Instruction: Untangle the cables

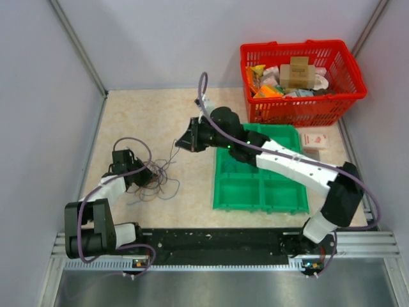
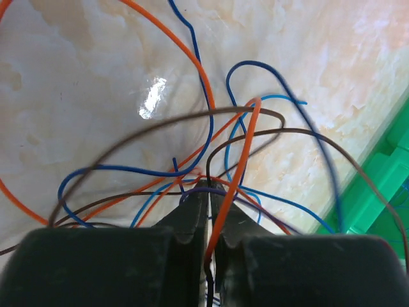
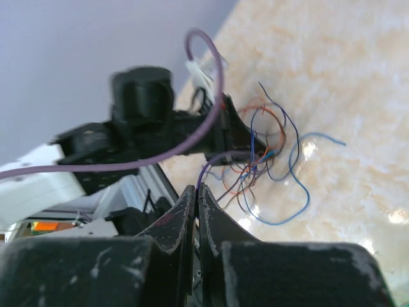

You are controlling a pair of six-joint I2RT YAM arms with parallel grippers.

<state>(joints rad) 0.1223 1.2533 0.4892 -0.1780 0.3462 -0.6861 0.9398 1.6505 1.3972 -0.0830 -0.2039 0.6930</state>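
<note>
The cables (image 1: 160,182) lie in a loose tangle of blue, orange-red and dark wires on the table, left of centre. My left gripper (image 1: 149,176) sits at the tangle's left edge. In the left wrist view my left gripper (image 2: 209,187) is shut on the cables, with an orange wire (image 2: 246,144) and a dark one running between the fingers. My right gripper (image 1: 180,144) is above and right of the tangle. In the right wrist view my right gripper (image 3: 197,190) is shut on a thin purple wire (image 3: 208,167) that leads to the tangle (image 3: 259,157), which is held by the left gripper (image 3: 225,131).
A green compartment tray (image 1: 259,173) lies right of the cables, under my right arm, and its edge shows in the left wrist view (image 2: 383,173). A red basket (image 1: 300,102) full of packets stands at the back right. A small box (image 1: 314,139) lies beside it.
</note>
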